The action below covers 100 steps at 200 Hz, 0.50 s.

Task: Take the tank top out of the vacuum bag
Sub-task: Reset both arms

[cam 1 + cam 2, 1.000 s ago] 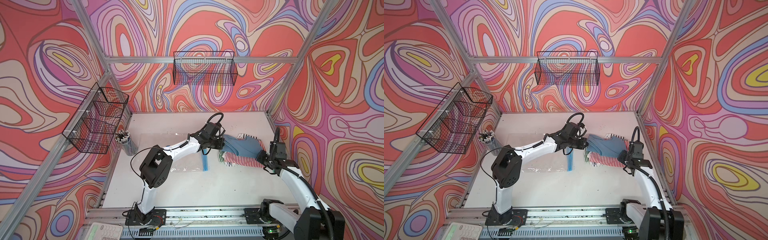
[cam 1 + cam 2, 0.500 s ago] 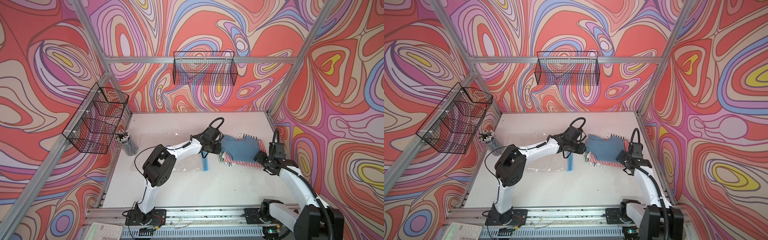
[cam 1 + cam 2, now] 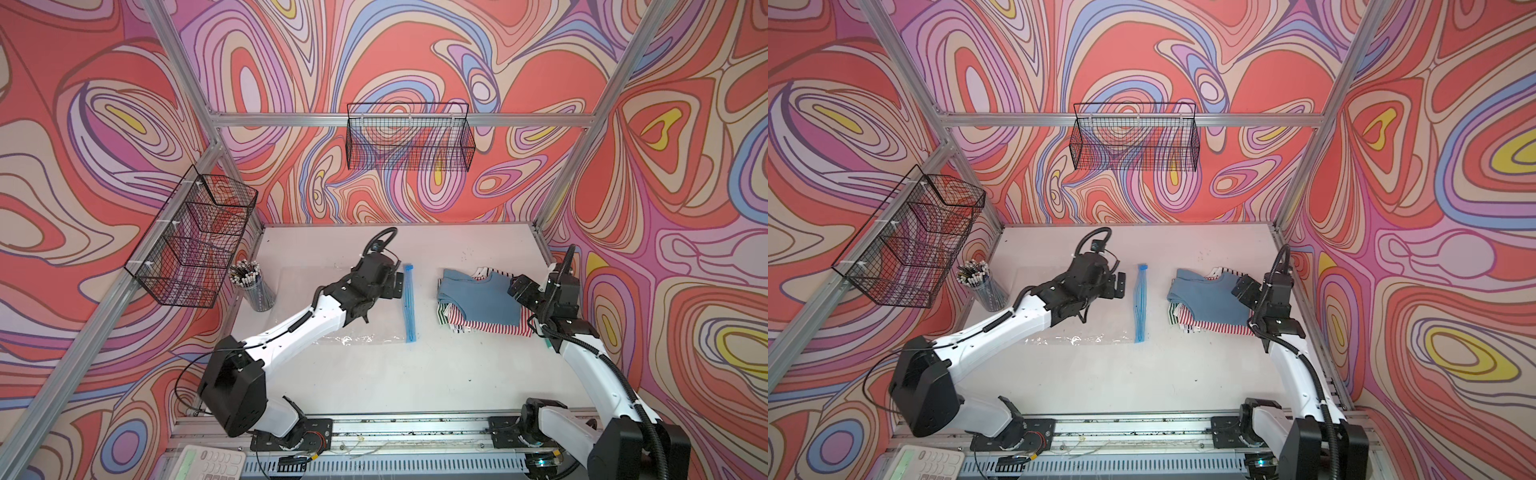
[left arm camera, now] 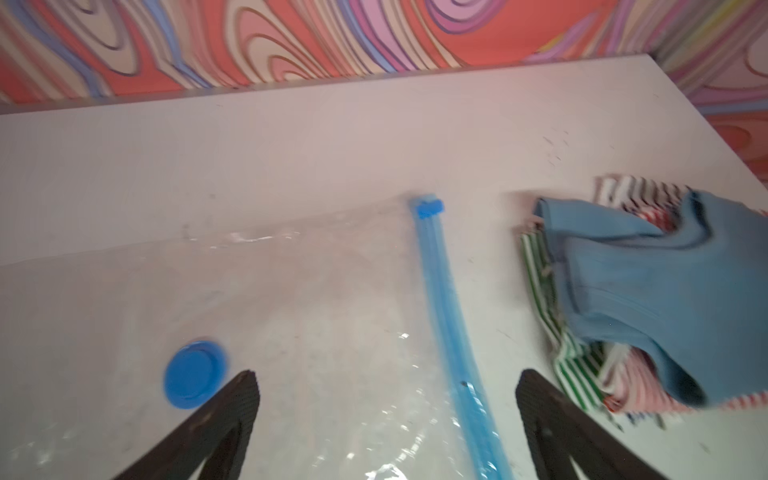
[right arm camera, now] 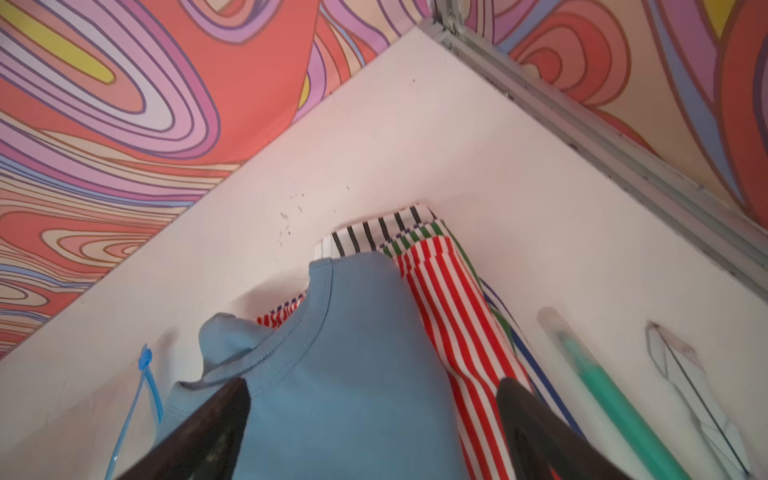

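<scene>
A mesh cup of pens (image 3: 254,286) stands at the left of the white table (image 3: 374,386). Beside it, the left gripper (image 4: 386,378) hovers with jaws spread wide and nothing between them over the large clear plastic vacuum bag (image 3: 365,332), which lies flat with its round blue valve cap (image 4: 193,374) and its light-blue zip strip (image 3: 409,303) toward the right. Apart from the strip, outside the bag, the blue tank top (image 3: 478,299) lies on folded striped garments (image 3: 486,327). The right gripper (image 5: 374,386) straddles the top, jaws released.
</scene>
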Tool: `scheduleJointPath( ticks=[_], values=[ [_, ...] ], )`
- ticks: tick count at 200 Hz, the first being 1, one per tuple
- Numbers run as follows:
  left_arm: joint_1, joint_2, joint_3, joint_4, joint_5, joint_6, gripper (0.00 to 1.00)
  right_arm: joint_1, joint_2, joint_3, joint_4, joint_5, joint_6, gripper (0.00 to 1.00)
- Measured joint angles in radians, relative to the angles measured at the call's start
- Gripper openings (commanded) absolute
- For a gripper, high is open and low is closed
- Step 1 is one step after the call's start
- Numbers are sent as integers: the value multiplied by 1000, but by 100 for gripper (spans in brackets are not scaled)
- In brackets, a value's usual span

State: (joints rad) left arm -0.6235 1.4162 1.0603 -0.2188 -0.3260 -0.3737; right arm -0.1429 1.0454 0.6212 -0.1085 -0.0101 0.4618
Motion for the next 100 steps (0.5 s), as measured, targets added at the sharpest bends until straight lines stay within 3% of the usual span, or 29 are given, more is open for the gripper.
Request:
scheduleJointPath(
  ticks=[34,65,100],
  values=[
    [229,-207,-351,173,-109,97,100,0,58,-113,260,21,-18,98],
    [262,-336,-629,423,-150,223,100,0,82,-251,474,68,-32,98],
    [305,-295,-779,700,-166,349,100,1,103,-356,723,152,-68,98]
  ],
)
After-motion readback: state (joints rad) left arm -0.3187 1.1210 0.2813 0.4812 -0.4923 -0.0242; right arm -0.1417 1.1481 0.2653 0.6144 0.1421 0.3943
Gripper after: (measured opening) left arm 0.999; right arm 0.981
